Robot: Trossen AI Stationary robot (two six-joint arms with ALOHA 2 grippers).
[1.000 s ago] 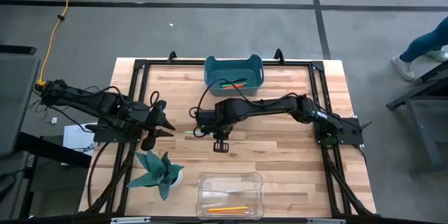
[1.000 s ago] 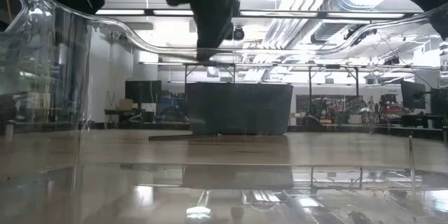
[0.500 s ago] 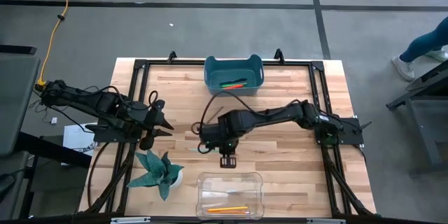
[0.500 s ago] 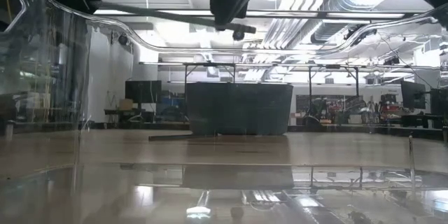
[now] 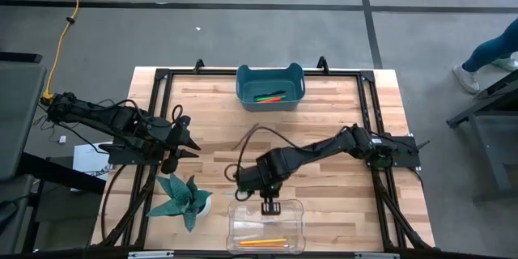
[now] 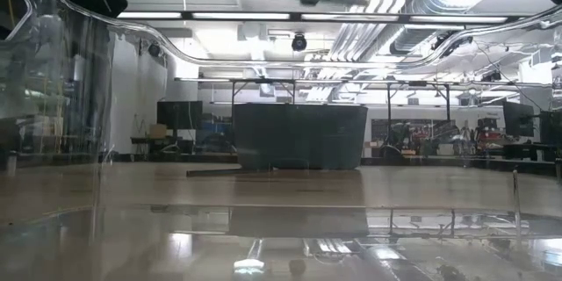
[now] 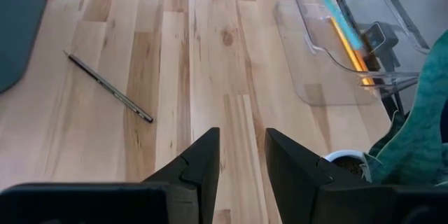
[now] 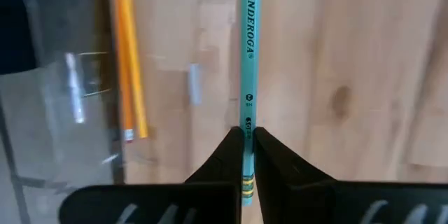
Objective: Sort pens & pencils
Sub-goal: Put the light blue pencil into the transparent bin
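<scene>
My right gripper (image 5: 252, 186) hangs above the table just off the far rim of the clear bin (image 5: 265, 225), shut on a teal pencil (image 8: 248, 56). The left wrist view also shows this pencil (image 7: 332, 7), above the bin. Orange and yellow pencils (image 8: 129, 63) lie flat on the clear bin's floor. A green and a red pen (image 5: 269, 96) lie in the teal bin (image 5: 271, 83) at the far edge. A dark pencil (image 7: 108, 87) lies flat on the wood. My left gripper (image 7: 238, 147) waits open at the table's left, holding nothing. My right gripper pinches the teal pencil between its two fingers, on the shaft close to its ferrule end (image 8: 246, 134). The fingers come steeply from above and lie across the pencil. The pencil is lifted clear and sticks out to one side, over the wood beside the clear bin.
A teal artificial plant in a white pot (image 5: 184, 198) stands at the near left, beside the clear bin. Black frame rails (image 5: 154, 113) run along the table's edges. Bare wood lies between the two bins.
My right gripper has carried the teal pencil from the table's middle toward the near edge and the clear bin, tipping a little on the way. It has stayed shut on the pencil, which stays clear of the table.
</scene>
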